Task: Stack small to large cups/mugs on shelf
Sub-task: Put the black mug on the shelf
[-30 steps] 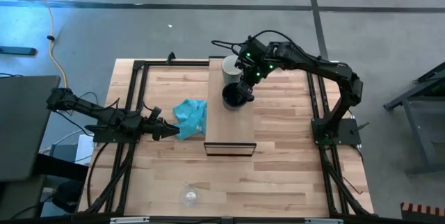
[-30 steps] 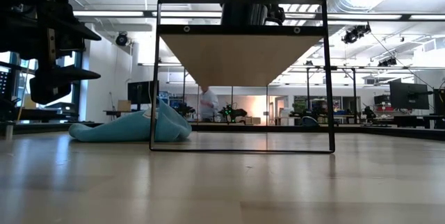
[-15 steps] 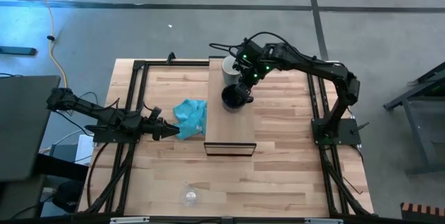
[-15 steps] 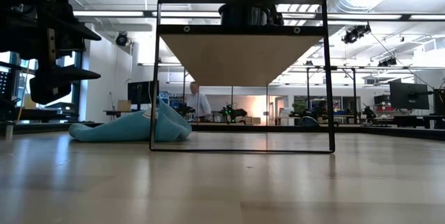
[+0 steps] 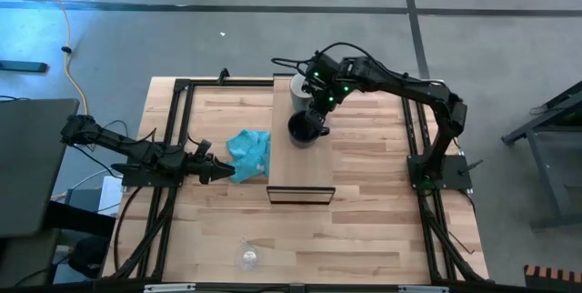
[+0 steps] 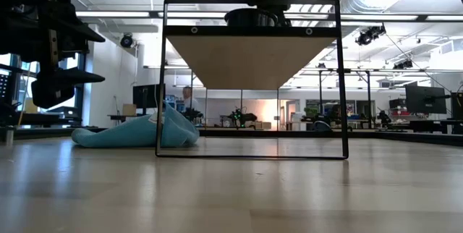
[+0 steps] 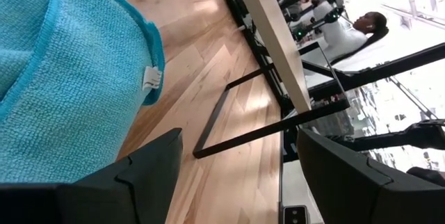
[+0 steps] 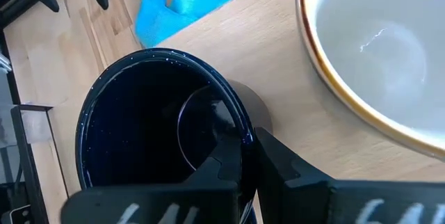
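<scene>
The right end effector sits in the upper middle of the high view, its fingers clamped together on the rim of the medium black handled mug, one finger inside the wall and one outside, as the right wrist view shows. That rim pinch likely serves to keep the mug upright while it is set on the shelf, a long narrow plank of light wood with a dark front edge. The mug appears to rest on or just above the plank. Just beside it, toward the top of the frame, stands the large white handled mug with a thin gold rim, already on the shelf, so the black one seems placed next in the size order. The small clear glass cup lies well apart at the lower left of the high view, on the slatted wooden bench, not yet brought up. The left end effector waits at the left of centre with its fingers apart and empty, close to a crumpled teal blue cloth that lies beside the shelf's left frame. That cloth, and the shelf's black metal frame, stand in the left arm's way toward the shelf.
</scene>
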Available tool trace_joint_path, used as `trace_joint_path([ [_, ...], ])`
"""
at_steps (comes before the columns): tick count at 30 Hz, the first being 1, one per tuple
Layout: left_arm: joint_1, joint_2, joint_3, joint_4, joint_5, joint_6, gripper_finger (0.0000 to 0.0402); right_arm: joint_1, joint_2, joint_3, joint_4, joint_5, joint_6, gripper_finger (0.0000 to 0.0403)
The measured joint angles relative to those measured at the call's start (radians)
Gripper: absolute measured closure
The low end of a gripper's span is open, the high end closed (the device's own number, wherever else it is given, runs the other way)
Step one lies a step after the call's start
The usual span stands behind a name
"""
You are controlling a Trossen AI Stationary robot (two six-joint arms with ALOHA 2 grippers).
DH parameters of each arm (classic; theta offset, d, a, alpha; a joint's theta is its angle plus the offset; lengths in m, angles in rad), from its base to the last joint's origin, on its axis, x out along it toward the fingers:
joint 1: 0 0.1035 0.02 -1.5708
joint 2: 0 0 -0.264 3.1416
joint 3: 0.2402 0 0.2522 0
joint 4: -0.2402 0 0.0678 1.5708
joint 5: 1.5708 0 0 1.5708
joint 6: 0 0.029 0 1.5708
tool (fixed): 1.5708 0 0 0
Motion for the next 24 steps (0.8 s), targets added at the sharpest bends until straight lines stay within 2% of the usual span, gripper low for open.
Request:
trace_joint_path([
  [13, 0.000, 0.000, 0.000, 0.000, 0.000, 0.001, 0.0131, -0.006, 0.005, 0.000, -0.006, -0.014, -0.008, 0.0403],
  [24, 0.000, 0.000, 0.000, 0.000, 0.000, 0.001, 0.0131, -0.006, 0.005, 0.000, -0.007, -0.010, -0.009, 0.0378],
])
